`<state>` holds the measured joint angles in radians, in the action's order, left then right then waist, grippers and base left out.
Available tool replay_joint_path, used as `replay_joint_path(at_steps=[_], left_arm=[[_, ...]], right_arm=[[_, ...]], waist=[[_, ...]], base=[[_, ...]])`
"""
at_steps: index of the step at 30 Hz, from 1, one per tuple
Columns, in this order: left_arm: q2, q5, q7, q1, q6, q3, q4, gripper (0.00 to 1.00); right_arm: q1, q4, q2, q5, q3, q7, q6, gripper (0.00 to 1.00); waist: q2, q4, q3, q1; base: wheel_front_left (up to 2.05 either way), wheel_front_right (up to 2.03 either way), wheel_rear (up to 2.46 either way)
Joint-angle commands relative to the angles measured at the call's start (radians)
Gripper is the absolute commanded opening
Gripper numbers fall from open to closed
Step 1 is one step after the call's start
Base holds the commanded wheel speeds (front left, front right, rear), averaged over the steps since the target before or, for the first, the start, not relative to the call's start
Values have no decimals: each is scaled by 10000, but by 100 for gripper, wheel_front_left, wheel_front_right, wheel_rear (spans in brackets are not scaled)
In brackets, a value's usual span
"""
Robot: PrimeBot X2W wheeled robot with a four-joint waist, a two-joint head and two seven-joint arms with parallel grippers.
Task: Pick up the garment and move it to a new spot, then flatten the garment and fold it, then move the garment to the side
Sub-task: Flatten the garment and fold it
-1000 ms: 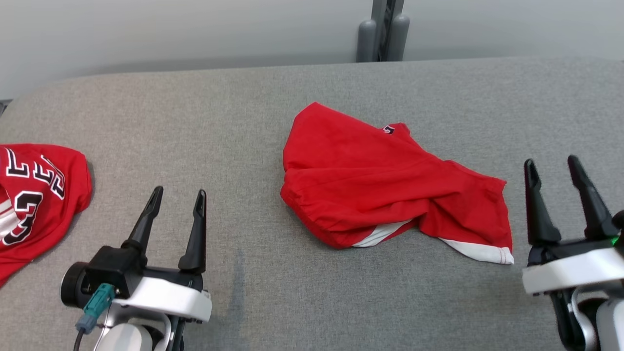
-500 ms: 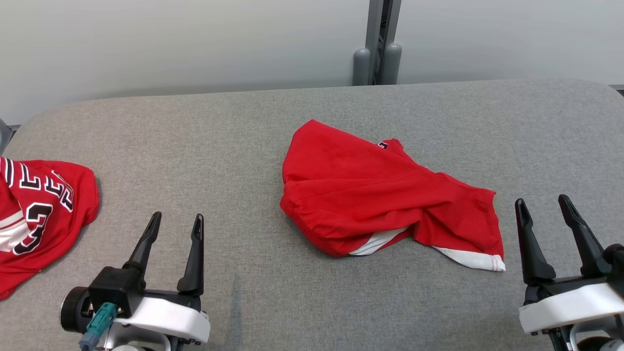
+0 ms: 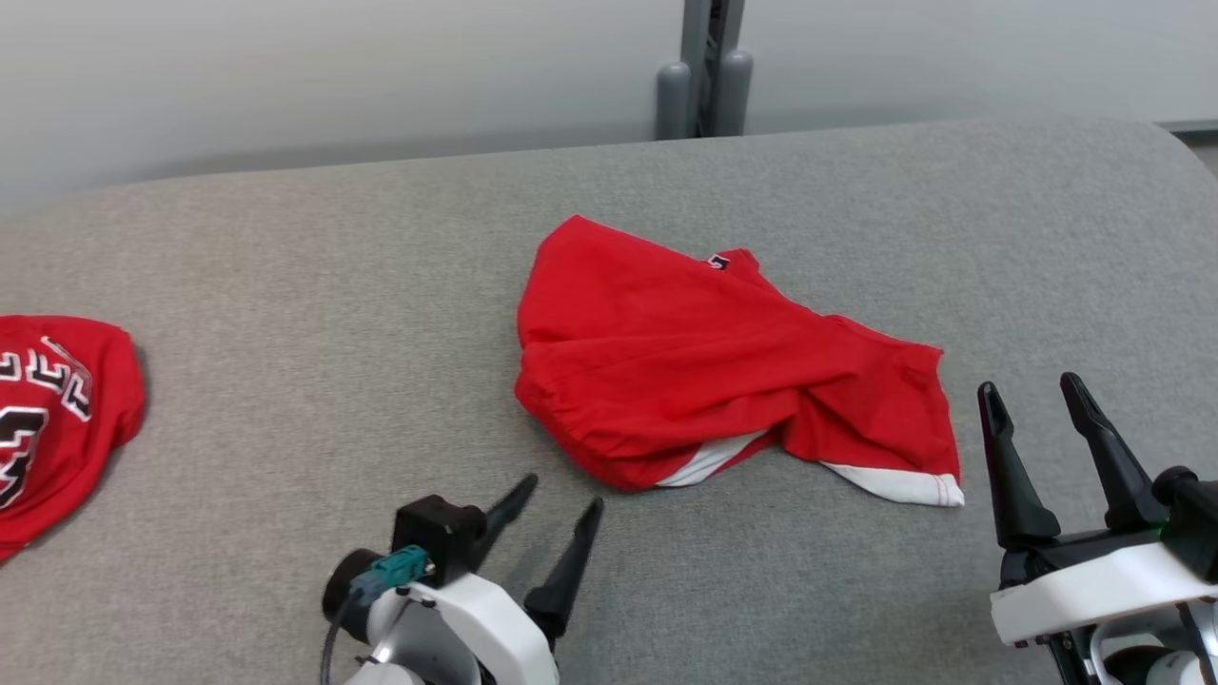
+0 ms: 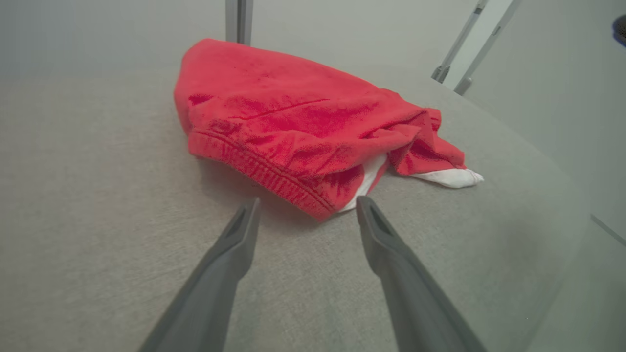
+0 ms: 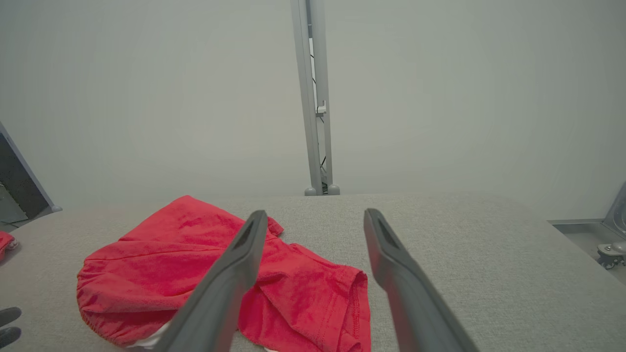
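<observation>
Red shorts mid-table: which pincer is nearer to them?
Left. The left pincer has open tips just short of the red shorts, at the gathered waistband; the right pincer hangs open off the white-hemmed leg end, farther away.

Bare grey surface (image 3: pixel 285 285) surrounds the red shorts (image 3: pixel 704 362), jersey (image 3: pixel 57 400) well apart leftward

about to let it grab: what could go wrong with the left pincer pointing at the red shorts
The open left pincer points low at the waistband of the red shorts: it could shove the fabric or snag the grey table cover. The shorts lie crumpled, so a pinch may catch only one layer. A red jersey lies at the table's left; shorts moved there could land on it.
</observation>
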<state>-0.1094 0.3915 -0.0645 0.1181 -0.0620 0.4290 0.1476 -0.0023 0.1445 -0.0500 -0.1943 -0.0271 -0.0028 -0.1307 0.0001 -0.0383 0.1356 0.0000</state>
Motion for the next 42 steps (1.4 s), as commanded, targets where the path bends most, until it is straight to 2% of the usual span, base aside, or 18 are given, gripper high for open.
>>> replay_joint_path(at_steps=[1, 6, 14, 15, 16, 22, 27, 37, 41, 42], left_arm=[[-10, 129, -110, 201, -94, 63, 143, 100], [199, 846, -464, 583, -364, 245, 1057, 100], [241, 1697, -28, 1547, -610, 148, 2286, 100], [243, 1832, 53, 1634, -636, 181, 2292, 32], [154, 1897, 37, 1667, -658, 264, 2324, 0], [-454, 2187, -59, 1600, -689, 521, 1535, 0], [-1183, 2642, -1076, 1054, -641, 491, -451, 0], [-3211, 3040, -3193, -252, 670, -672, -5202, 0], [-3839, 2822, -3744, -67, 1009, -1128, -6062, 0], [-3839, 2822, -3744, -67, 1009, -1128, -6062, 0]], right_arm=[[-139, -38, -26, -97, 2, -98, -1, 100], [-390, -178, -25, -200, 128, -216, -1, 100], [-643, -410, -25, -287, 127, -429, -1, 100], [-659, -429, -25, -292, 115, -460, -1, 100], [-657, -445, -25, -290, 102, -478, -1, 100], [-631, -471, -26, -299, -75, -531, -1, 100], [-568, -511, -24, -302, -217, -440, -1, 100], [-740, -438, -30, -171, -440, -294, -1, 100], [-870, -406, -28, -166, -429, -220, -1, 100], [-870, -406, -28, -166, -429, -220, -1, 100]], waist=[[-1, -222, 196, 0], [-1, -652, 565, 0], [-1, -1095, 895, 0], [-1, -1123, 908, 0], [-1, -1146, 915, 0], [-1, -1086, 909, 0], [-1, -728, 859, 0], [-1, -11, 908, 0], [-1, 125, 984, 0], [-1, 125, 984, 0]], base=[[0, 0, 0], [0, 0, 0], [0, 0, 0], [0, 0, 0], [0, 0, 0], [0, 0, 0], [0, 0, 0], [0, 0, 0], [0, 0, 0], [0, 0, 0]])
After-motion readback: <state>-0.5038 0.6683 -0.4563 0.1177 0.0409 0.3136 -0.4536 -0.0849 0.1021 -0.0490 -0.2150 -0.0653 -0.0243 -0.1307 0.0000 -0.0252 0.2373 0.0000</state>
